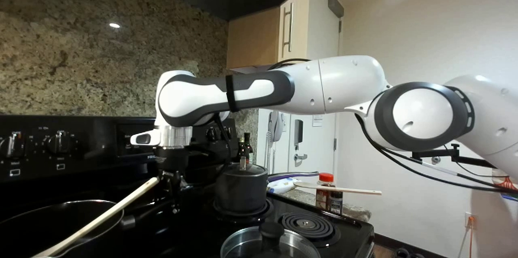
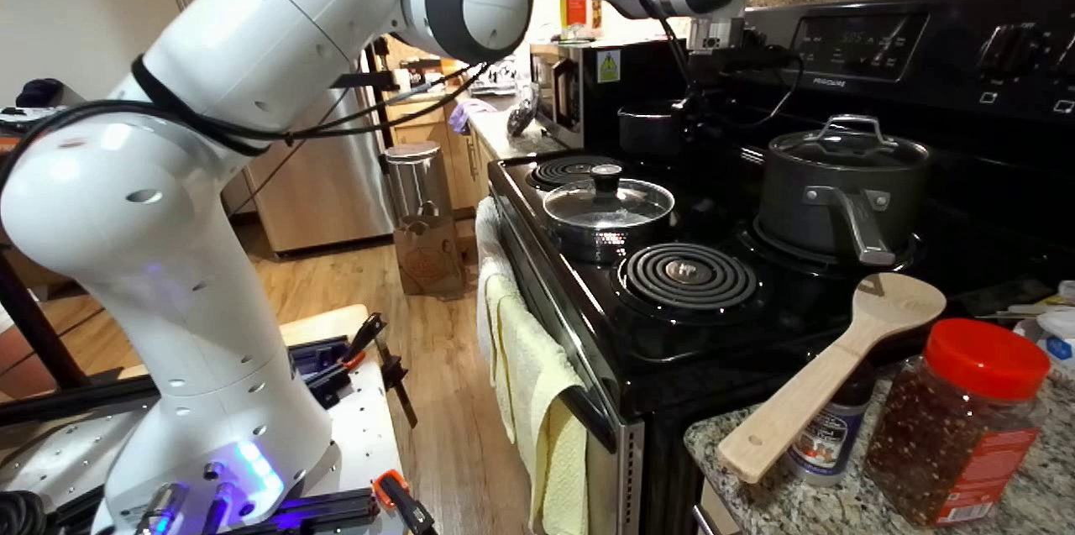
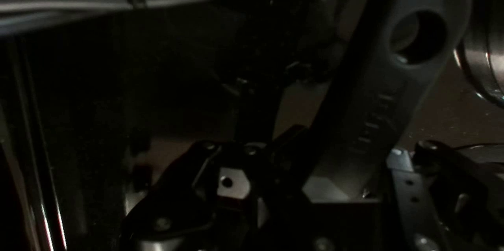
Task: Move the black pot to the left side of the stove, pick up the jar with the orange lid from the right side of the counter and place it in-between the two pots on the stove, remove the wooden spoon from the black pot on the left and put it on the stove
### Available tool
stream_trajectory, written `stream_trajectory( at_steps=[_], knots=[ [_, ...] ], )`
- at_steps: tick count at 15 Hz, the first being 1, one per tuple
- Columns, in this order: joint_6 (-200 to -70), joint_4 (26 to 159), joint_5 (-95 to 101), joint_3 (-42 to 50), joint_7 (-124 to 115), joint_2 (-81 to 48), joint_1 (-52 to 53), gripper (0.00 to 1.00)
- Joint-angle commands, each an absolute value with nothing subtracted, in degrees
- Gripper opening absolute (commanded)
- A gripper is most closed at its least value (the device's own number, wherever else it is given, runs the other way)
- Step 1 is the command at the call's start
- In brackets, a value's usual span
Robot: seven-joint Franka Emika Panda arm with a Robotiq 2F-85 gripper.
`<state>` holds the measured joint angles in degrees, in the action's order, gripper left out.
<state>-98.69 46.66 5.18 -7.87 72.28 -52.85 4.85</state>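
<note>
- In an exterior view we find the black pot (image 1: 60, 213), wide and round, at the near left of the stove (image 1: 358, 229), its long handle (image 3: 388, 97) reaching right.
- In the wrist view, which is dark, that handle runs between the fingers (image 3: 409, 188) of the gripper (image 3: 321, 180); we cannot tell whether they clench it or merely flank it.
- We judge the pot stiff and fairly heavy, its weight all to one side of a smooth handle; a hold close to the pot's body should resist tipping.
- The wooden spoon (image 1: 99, 217) slants across the pot, its right end just beside the gripper; whether they touch, we cannot tell. It looks light, hard and loose, apt to slide if the pot tilts. We would grasp that right end.
- The jar with the orange lid (image 2: 941, 426) stands upright on the counter (image 2: 1046, 501), near right in an exterior view. It looks rigid and well filled; we would hold its smooth sides, below the lid.
- Just left of it, a flat wooden utensil (image 2: 806, 401) lies over a small spice bottle (image 2: 827, 447), easily knocked.
- Farther off stand the grey pot (image 2: 794, 203) and, to its left, a glass-lidded pan (image 2: 609, 220), perhaps breakable; both may crowd the jar's path.
</note>
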Motion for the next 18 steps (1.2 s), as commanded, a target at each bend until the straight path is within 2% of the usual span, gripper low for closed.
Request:
stream_trajectory(
  at_steps=[1,3,12,18],
  knots=[
    [-96.4,45.9,5.7,-7.5,73.0,-52.6,4.9,0.34],
    [-96.2,45.9,5.7,-7.3,72.7,-52.5,4.9,0.40],
    [-95.9,45.6,5.2,-5.8,72.1,-51.3,4.3,0.98],
    [-90.2,43.4,0.2,-7.1,71.7,-49.2,0.6,1.00]
  ],
)
